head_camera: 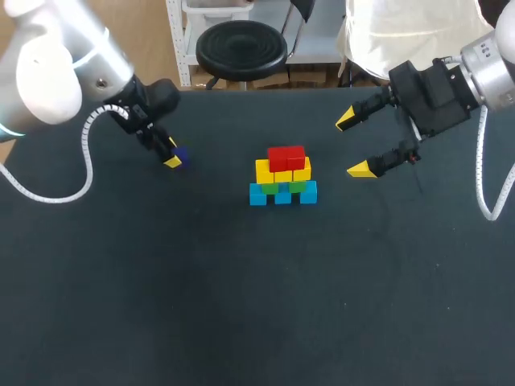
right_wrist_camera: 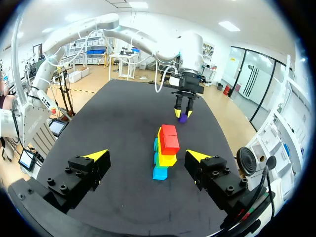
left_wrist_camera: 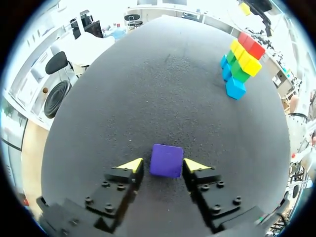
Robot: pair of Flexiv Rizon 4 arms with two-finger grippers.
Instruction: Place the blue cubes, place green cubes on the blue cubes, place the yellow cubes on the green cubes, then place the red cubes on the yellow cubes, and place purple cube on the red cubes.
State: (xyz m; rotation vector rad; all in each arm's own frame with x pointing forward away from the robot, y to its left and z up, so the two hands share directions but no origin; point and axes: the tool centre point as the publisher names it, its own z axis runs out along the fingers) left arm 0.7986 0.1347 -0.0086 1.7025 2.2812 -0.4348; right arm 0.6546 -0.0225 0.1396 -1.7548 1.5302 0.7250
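The purple cube (left_wrist_camera: 166, 160) rests on the black table (head_camera: 161, 281) at the far left. My left gripper (left_wrist_camera: 163, 165) stands over it, one yellow-tipped finger just clear of each side. In the head view the same cube (head_camera: 181, 153) shows beside the left gripper (head_camera: 173, 157). At the table's middle stands a stack: blue cubes (head_camera: 282, 194) at the bottom, green cubes (head_camera: 287, 187), yellow cubes (head_camera: 282, 171), red cubes (head_camera: 286, 157) on top. My right gripper (head_camera: 352, 145) hangs wide open to the right of the stack, holding nothing. In the right wrist view the stack (right_wrist_camera: 165, 150) lies ahead of that gripper (right_wrist_camera: 147, 156).
Bare black tabletop (head_camera: 257, 305) stretches in front of the stack and between it and the purple cube. The stack (left_wrist_camera: 242, 59) stands well away from the left gripper.
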